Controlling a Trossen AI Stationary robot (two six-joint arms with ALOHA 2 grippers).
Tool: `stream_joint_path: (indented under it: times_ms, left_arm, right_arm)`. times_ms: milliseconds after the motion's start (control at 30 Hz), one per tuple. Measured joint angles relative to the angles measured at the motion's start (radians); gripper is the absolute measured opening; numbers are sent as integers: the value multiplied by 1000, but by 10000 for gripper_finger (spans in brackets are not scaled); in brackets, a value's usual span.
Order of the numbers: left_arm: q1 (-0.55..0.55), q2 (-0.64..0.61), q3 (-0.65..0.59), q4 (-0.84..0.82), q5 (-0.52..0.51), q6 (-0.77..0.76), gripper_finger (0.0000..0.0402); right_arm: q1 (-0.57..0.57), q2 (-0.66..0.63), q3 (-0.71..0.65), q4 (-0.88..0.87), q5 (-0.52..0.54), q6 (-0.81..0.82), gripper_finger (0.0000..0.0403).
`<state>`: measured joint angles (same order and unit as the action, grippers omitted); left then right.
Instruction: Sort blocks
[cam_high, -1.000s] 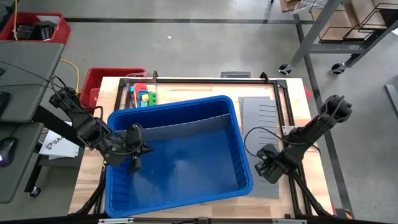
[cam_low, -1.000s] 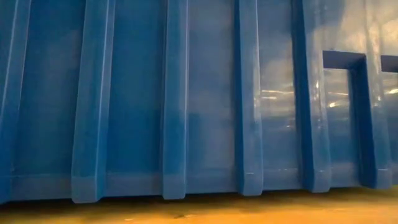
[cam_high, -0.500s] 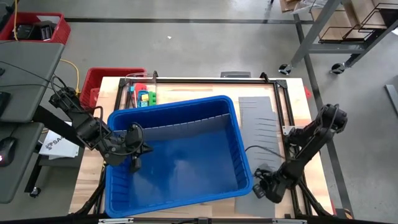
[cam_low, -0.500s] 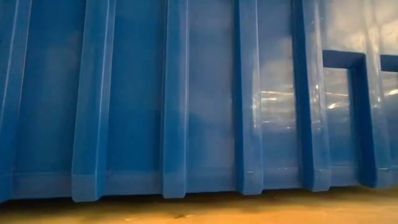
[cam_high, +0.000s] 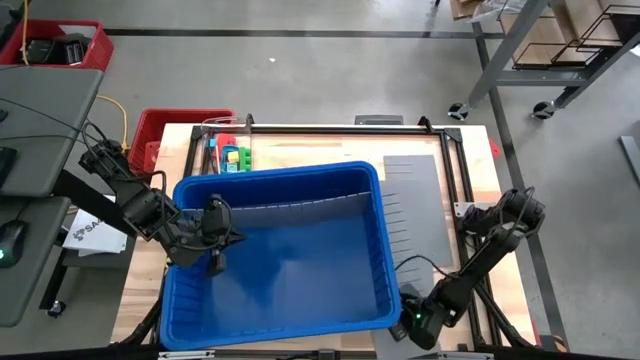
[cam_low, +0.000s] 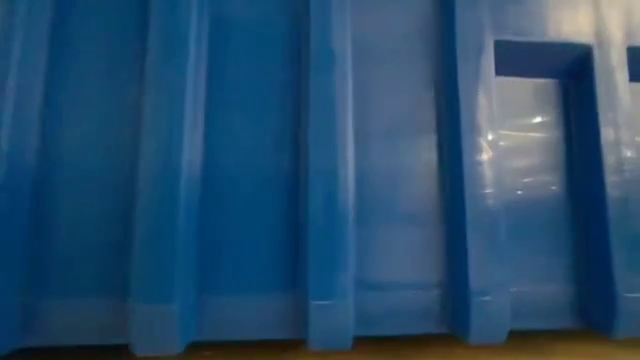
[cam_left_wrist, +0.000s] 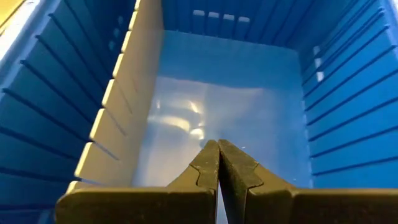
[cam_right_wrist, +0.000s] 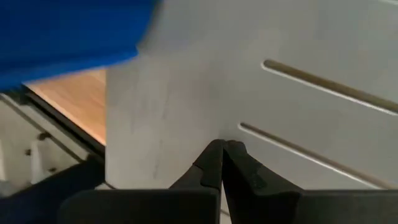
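The blocks (cam_high: 232, 157), small and brightly coloured, lie together at the table's far left, behind the big blue bin (cam_high: 280, 177). A grey divider (cam_high: 300, 205) stands across the inside of the bin. My left gripper (cam_high: 215, 262) reaches over the bin's left wall, shut, its fingertips (cam_left_wrist: 217, 149) above the bin floor (cam_left_wrist: 236, 112). A slotted grey panel (cam_high: 415, 200) lies flat on the table to the right of the bin. My right gripper (cam_high: 412, 325) is shut over the panel's near end, by the bin's near right corner. My right gripper presses its shut fingertips (cam_right_wrist: 211, 155) down on the flat top of the grey panel (cam_right_wrist: 199, 118), near the panel's near end. It comes from above, slanting. The panel lies flat on the table, its near corner (cam_right_wrist: 115, 168) out over the black frame rail.
The bin (cam_low: 300, 180) takes up most of the tabletop and fills the low view. A black frame (cam_high: 460, 190) runs round the work area. A red crate (cam_high: 165, 125) stands off the far left corner. Bare wood (cam_high: 310, 145) shows behind the bin.
My right gripper has gone toward the table's near edge along the bin's right side and tipped further down. The grey panel has slid with it toward the near edge and turned slightly. The bin has shifted a little toward the near left.
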<state>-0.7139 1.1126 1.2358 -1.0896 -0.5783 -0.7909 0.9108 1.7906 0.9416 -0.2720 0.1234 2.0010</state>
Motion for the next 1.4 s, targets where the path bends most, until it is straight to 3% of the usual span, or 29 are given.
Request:
stream_joint_path:
  times_ms: [200,400,567,733,967,1400]
  left_arm:
    - [0,0,0,-25,-8,1,0]
    - [0,0,0,-25,-8,26,0]
    - [0,0,0,-26,-8,26,0]
    - [0,-1,0,-27,-10,26,0]
    - [0,-1,0,-27,-8,13,0]
    - [0,-1,0,-37,-8,8,0]
  right_arm:
    - [-13,-44,-5,13,26,-40,0]
    - [64,-135,63,-237,-82,-38,0]
    - [146,-113,91,-384,-229,51,0]
    - [158,-40,91,-354,-253,60,0]
    - [148,65,99,-144,-276,61,0]
    - [161,90,267,-83,-81,7,0]
